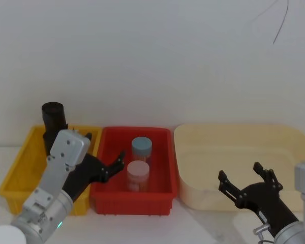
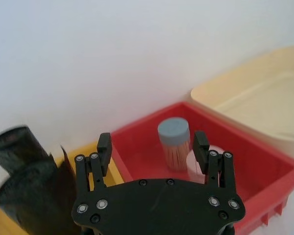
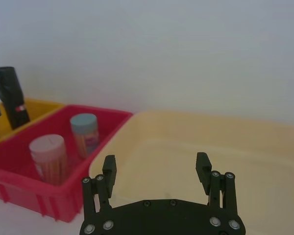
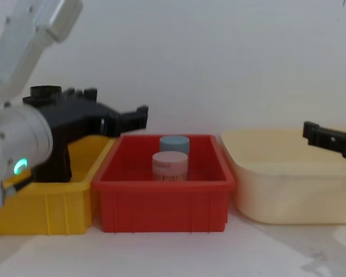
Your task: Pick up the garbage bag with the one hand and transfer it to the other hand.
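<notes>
Hovering wide open and empty, my left tool (image 2: pixel 153 142) sits above the edge where the yellow bin (image 1: pixel 16 170) meets the red bin (image 1: pixel 142 197). The garbage bag (image 2: pixel 28 169) stands just beside it in the yellow bin. I judge its loose, glossy flap could slip or unroll. My right tool (image 1: pixel 240 172) hangs open and empty over the cream tub (image 1: pixel 234 136). The table (image 1: pixel 203 226) is white, against a bare white wall (image 1: pixel 152 61).

2 jars (image 1: pixel 138 175) clog red bin (image 1: pixel 132 197) ctr; beige tub (image 1: pixel 229 130) open.
</notes>
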You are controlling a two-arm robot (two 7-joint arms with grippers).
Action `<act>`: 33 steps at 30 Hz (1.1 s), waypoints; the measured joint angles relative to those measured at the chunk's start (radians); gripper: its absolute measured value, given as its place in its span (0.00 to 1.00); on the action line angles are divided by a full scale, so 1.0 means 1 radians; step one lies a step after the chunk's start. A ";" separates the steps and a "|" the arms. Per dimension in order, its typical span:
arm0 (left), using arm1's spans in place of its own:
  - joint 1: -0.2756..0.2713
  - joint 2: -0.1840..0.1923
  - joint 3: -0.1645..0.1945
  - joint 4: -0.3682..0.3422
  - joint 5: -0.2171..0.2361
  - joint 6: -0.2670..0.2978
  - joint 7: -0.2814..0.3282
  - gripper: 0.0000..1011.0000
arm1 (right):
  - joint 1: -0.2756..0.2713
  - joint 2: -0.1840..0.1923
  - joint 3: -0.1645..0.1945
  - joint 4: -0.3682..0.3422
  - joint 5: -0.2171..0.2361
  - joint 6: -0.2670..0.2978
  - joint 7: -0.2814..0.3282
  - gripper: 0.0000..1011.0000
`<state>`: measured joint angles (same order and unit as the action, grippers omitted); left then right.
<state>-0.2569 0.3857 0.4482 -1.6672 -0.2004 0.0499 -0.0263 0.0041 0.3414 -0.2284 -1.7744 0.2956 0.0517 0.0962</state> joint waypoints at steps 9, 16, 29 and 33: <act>-0.026 0.012 -0.020 -0.113 -0.001 0.107 -0.005 0.99 | 0.053 0.006 0.000 -0.028 0.050 0.050 0.067 0.99; -0.014 0.030 -0.059 -0.241 -0.001 0.229 0.019 0.99 | 0.119 0.008 -0.006 -0.051 0.107 0.107 0.132 0.99; 0.144 0.109 -0.256 -0.384 -0.067 0.309 0.014 0.99 | 0.262 -0.032 -0.121 -0.019 0.115 0.201 0.179 0.99; 0.192 0.133 -0.323 -0.385 -0.096 0.282 -0.014 0.99 | 0.303 -0.057 -0.166 0.009 0.099 0.223 0.181 0.99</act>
<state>-0.0651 0.5184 0.1251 -2.0527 -0.2962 0.3315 -0.0406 0.3067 0.2841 -0.3943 -1.7658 0.3946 0.2750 0.2775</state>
